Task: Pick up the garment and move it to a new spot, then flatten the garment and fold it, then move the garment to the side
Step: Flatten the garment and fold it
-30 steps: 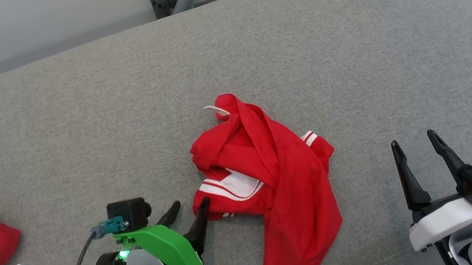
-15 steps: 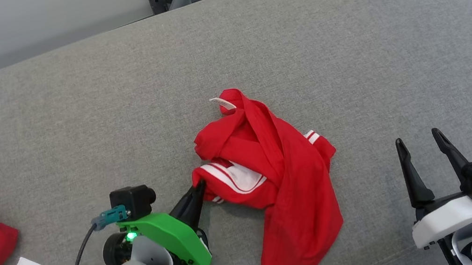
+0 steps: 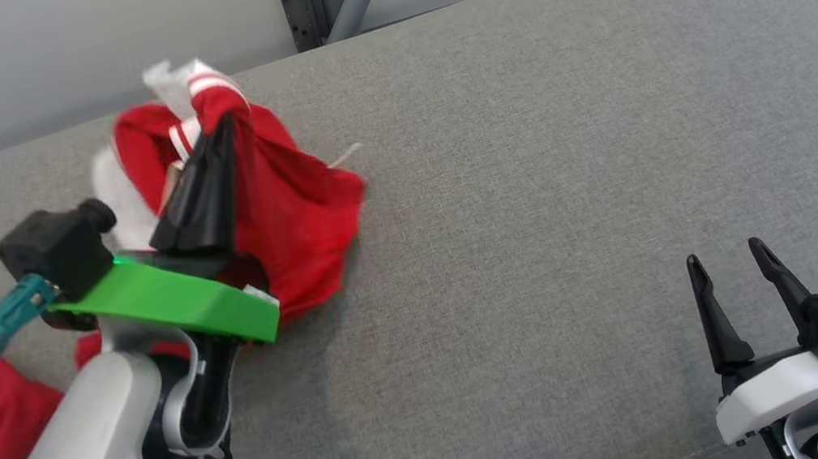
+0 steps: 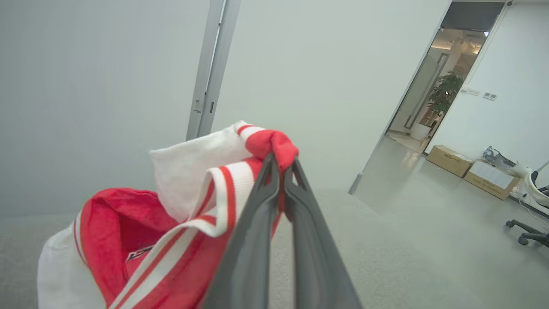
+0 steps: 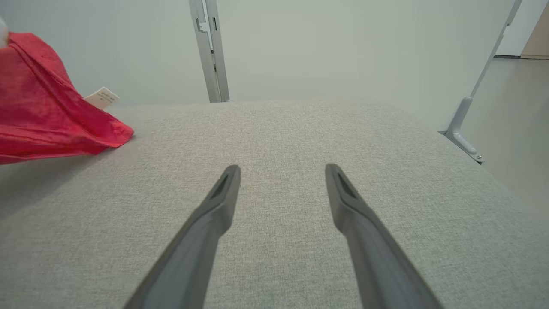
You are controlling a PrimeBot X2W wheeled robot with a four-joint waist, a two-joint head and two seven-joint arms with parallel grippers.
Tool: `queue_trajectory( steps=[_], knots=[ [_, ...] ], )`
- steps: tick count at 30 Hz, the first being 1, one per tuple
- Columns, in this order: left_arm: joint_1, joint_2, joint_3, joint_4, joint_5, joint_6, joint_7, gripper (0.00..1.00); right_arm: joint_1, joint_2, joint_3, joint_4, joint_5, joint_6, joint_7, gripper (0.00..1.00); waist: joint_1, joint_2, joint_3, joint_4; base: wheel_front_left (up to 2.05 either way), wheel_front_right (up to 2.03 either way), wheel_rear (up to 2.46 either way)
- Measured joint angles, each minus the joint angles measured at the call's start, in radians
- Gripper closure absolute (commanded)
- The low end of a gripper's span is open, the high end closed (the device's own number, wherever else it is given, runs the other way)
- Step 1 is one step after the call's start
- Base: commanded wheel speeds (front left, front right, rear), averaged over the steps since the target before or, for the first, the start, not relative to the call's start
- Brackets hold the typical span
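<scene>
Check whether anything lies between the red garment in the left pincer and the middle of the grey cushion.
Nothing visible does. The left pincer holds the garment lifted over the cushion; the right pincer rests open aside.

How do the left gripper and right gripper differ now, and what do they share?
The left gripper is shut on the red garment; the right gripper is open and holds nothing. The left gripper has a green mount, the right gripper a white mount. Both have two long dark fingers.
</scene>
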Motion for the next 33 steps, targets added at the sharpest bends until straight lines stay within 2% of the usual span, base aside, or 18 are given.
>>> queue_trajectory(
  steps=[6, 10, 16, 20, 24, 28, 33],
  knots=[
    [-0.053, 0.030, 0.010, -0.083, 0.033, 0.010, 0.019, 1.00, 0.001, 0.000, 0.012, 0.003, 0.005, 0.000, 0.000, 0.00, 0.0000, 0.0000, -0.022, 0.003, 0.00, 0.00, 0.00],
    [-0.053, 0.017, -0.026, -0.077, 0.038, -0.002, 0.028, 1.00, 0.000, 0.000, 0.022, 0.006, 0.012, 0.000, 0.000, 0.00, 0.0000, 0.0000, -0.027, -0.010, 0.00, 0.00, 0.00],
    [-0.027, -0.044, -0.096, -0.030, 0.035, -0.038, 0.019, 1.00, 0.001, 0.000, 0.018, 0.006, 0.019, 0.000, 0.000, 0.00, 0.0000, 0.0000, -0.022, -0.029, 0.00, 0.00, 0.00],
    [-0.026, -0.092, -0.157, -0.005, 0.040, -0.078, 0.019, 1.00, 0.001, 0.000, 0.016, 0.006, 0.019, 0.000, 0.000, 0.00, 0.0000, 0.0000, -0.014, -0.038, 0.00, 0.00, 0.00],
    [-0.033, -0.163, -0.236, 0.032, 0.053, -0.130, 0.025, 1.00, -0.003, 0.000, 0.020, 0.006, 0.019, 0.000, 0.000, 0.00, 0.0000, 0.0000, -0.001, -0.047, 0.00, 0.00, 0.00],
    [-0.039, -0.258, -0.318, 0.107, 0.057, -0.176, 0.016, 1.00, -0.016, 0.000, 0.023, 0.005, 0.025, 0.000, 0.000, 0.00, 0.0000, 0.0000, 0.017, -0.059, 0.00, 0.00, 0.00],
    [-0.085, -0.321, -0.355, 0.239, 0.060, -0.202, -0.040, 1.00, -0.035, 0.001, 0.038, 0.011, 0.048, 0.000, 0.000, 0.00, 0.0000, 0.0000, 0.039, -0.086, 0.00, 0.00, 0.00]
  ],
)
